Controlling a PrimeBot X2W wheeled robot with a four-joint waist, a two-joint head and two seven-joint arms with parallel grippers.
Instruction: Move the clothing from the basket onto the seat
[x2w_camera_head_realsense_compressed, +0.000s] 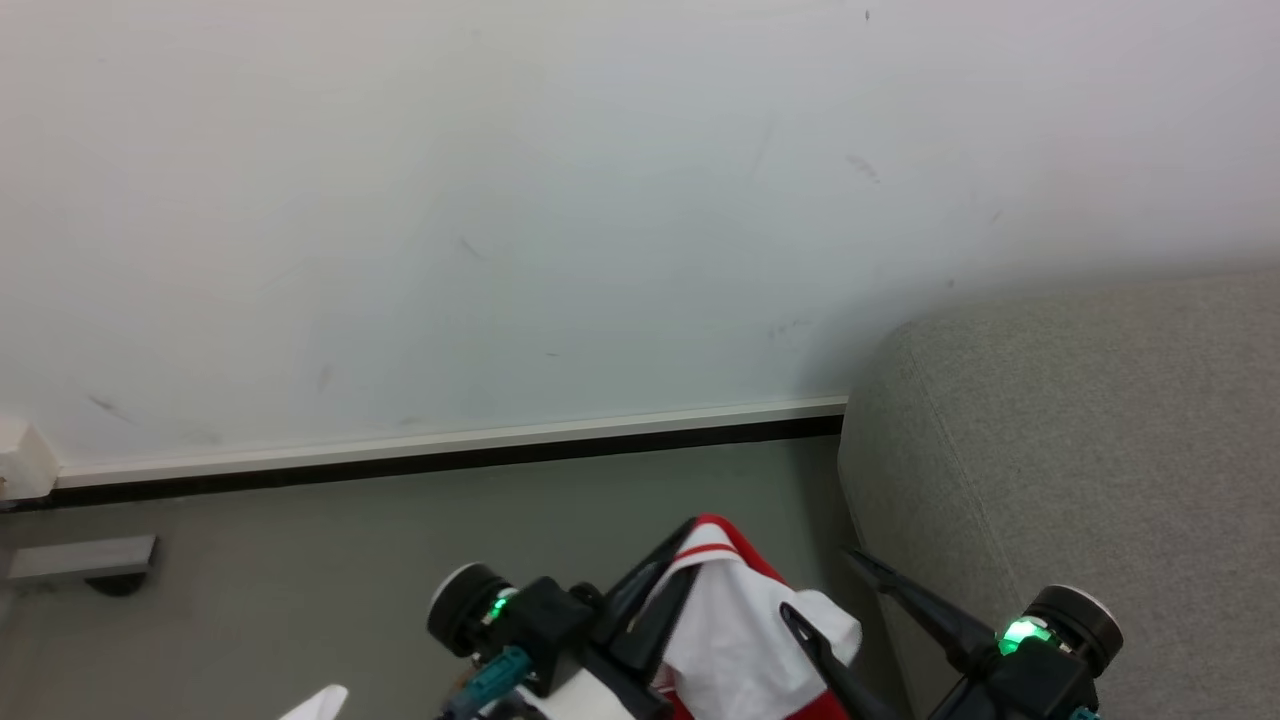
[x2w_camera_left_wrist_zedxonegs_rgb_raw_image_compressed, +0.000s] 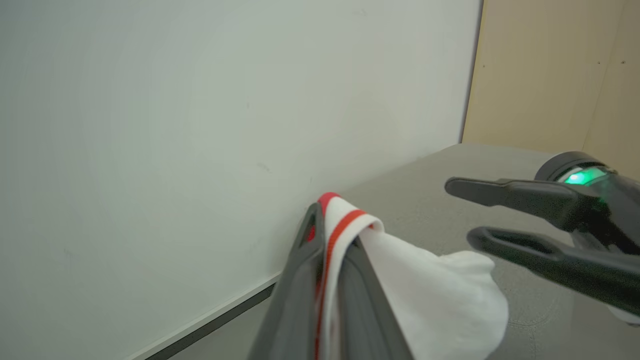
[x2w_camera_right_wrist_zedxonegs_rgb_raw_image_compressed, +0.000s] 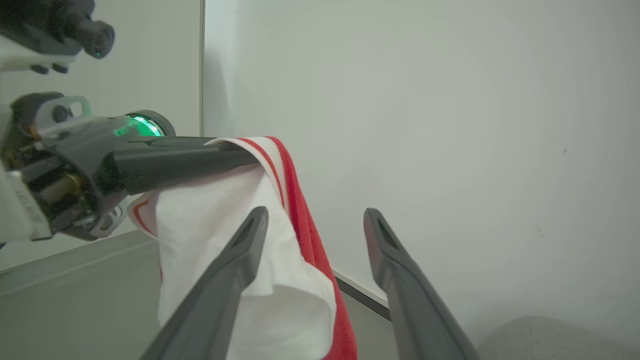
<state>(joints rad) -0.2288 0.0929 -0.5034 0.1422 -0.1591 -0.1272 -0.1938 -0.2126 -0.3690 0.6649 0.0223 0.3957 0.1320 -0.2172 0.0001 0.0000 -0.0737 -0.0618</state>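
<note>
A red garment with white trim and a white lining (x2w_camera_head_realsense_compressed: 735, 620) hangs from my left gripper (x2w_camera_head_realsense_compressed: 690, 545), which is shut on its striped edge above the floor, just left of the light-grey sofa (x2w_camera_head_realsense_compressed: 1080, 450). In the left wrist view the fingers (x2w_camera_left_wrist_zedxonegs_rgb_raw_image_compressed: 332, 220) pinch the trim and the cloth (x2w_camera_left_wrist_zedxonegs_rgb_raw_image_compressed: 440, 295) droops to the right. My right gripper (x2w_camera_head_realsense_compressed: 822, 585) stands open beside it, at the sofa's armrest. In the right wrist view its fingers (x2w_camera_right_wrist_zedxonegs_rgb_raw_image_compressed: 315, 212) straddle the garment's red edge (x2w_camera_right_wrist_zedxonegs_rgb_raw_image_compressed: 300, 225) without closing. The basket is out of view.
A pale wall with a white and black baseboard (x2w_camera_head_realsense_compressed: 450, 445) runs behind the grey floor (x2w_camera_head_realsense_compressed: 350, 540). A low grey box (x2w_camera_head_realsense_compressed: 80, 560) sits on the floor at the far left. A beige panel (x2w_camera_left_wrist_zedxonegs_rgb_raw_image_compressed: 550, 75) stands beyond the sofa's top (x2w_camera_left_wrist_zedxonegs_rgb_raw_image_compressed: 440, 185).
</note>
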